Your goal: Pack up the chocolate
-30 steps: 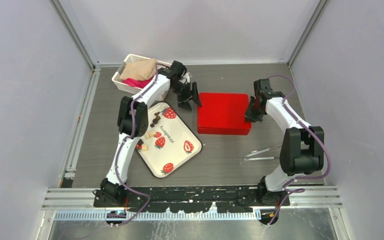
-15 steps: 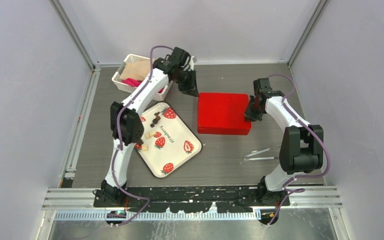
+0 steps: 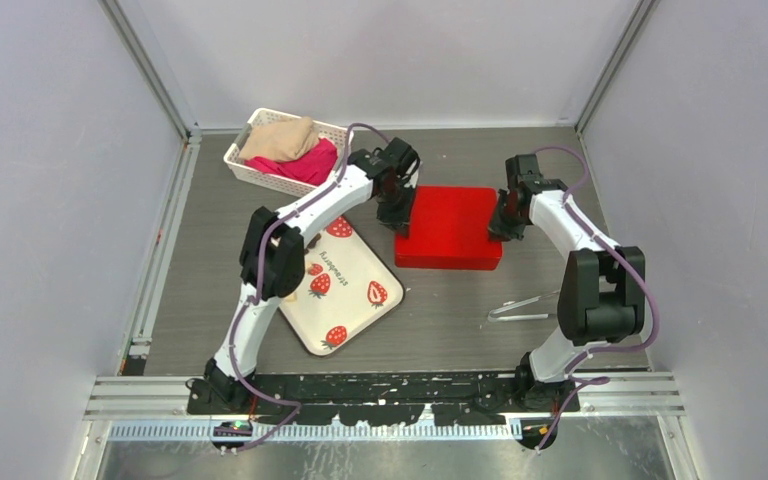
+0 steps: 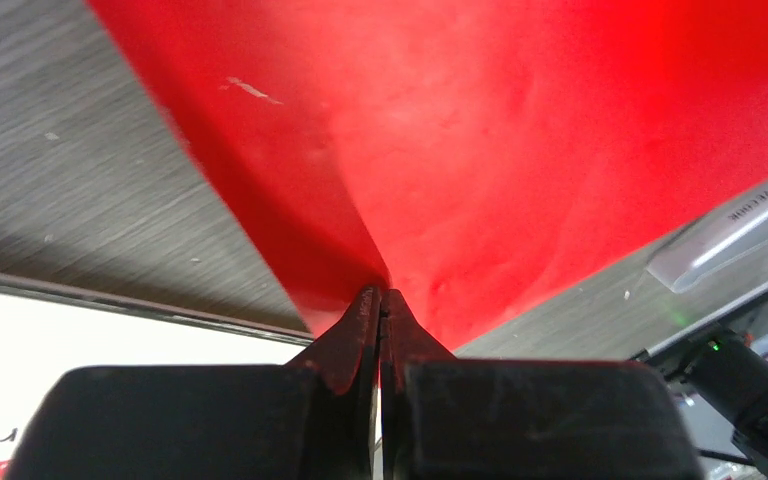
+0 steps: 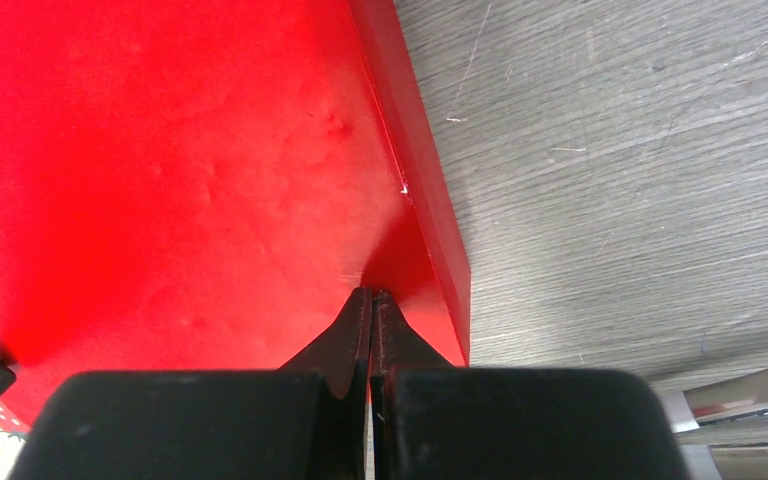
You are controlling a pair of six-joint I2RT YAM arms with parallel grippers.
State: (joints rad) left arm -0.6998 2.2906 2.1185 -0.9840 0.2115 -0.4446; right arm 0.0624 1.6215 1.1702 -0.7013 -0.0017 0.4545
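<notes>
Both sets of fingers are pressed together now. The left gripper has its tips on the left edge of the red box, and the right gripper has its tips just inside the right edge. I can't tell whether a thin lip of the lid is caught between either pair.

The big change is on the left. A second ago that arm was back between the basket and the box with its fingers spread. It has since swung over and snapped shut, while the right one hasn't budged. So my guess is it's bracing the box from both sides to get the lid off. Nothing's packed yet and the box looks closed.

The chocolate is on the strawberry tray, mostly hidden under the left arm.

On room to move, the tray's right corner sits near the box's front left corner, so that side is tight. The tongs lie on the near side, beside the right arm. Behind the box there's bare tabletop up to the back wall.
</notes>
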